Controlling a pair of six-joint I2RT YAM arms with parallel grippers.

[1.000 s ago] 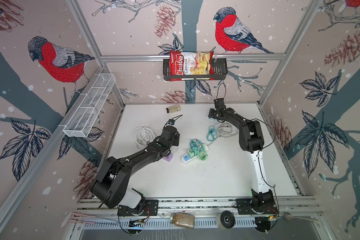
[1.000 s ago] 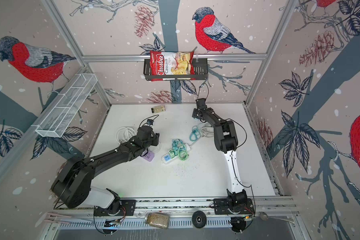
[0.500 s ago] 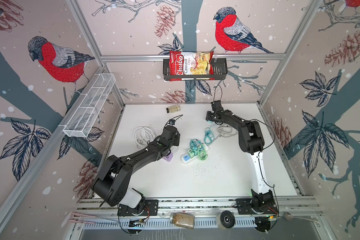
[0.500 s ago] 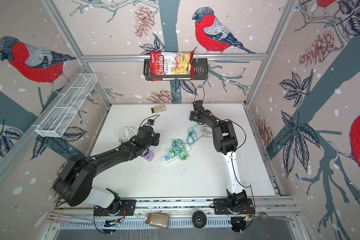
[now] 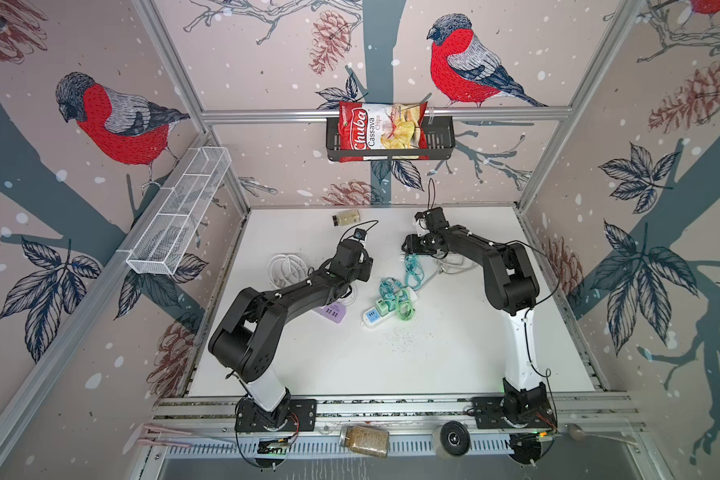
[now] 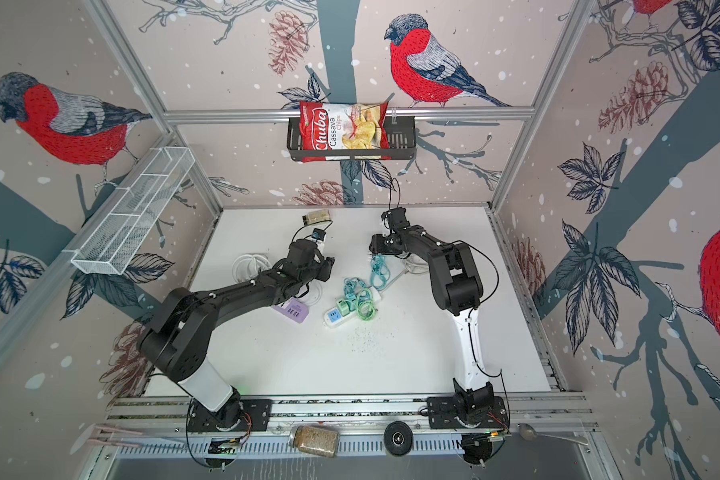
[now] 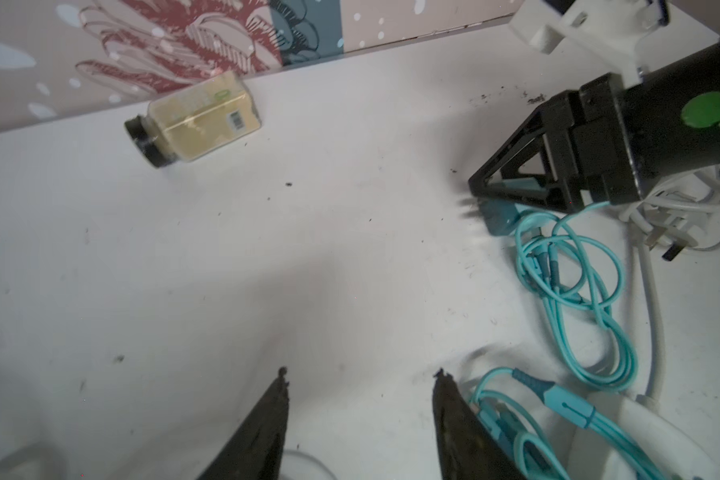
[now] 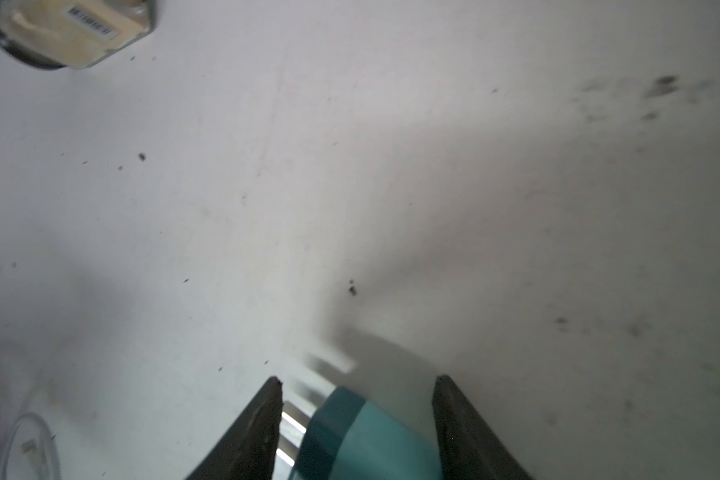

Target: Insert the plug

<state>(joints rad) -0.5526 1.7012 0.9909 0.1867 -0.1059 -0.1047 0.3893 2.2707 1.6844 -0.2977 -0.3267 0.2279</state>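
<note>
Pinched the teal plug point(image 8: 362, 432) in the right gripper point(image 8: 357, 379), metal prongs jutting past the fingertips, low over the white table point(image 5: 454, 332) toward its back. Trailed teal cable point(image 7: 578, 291) in loops from the plug toward the white power strip point(image 5: 373, 319) at mid-table. Held the left gripper point(image 7: 362, 372) spread and empty, above the table well to the left of those loops. Left a jar point(image 7: 200, 120) on its side near the back wall.

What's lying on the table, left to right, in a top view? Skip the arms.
white coiled cable → purple USB charger → white power strip → white plug and cord. The jar and the teal cables overlap others sideways, so they are left out.
</note>
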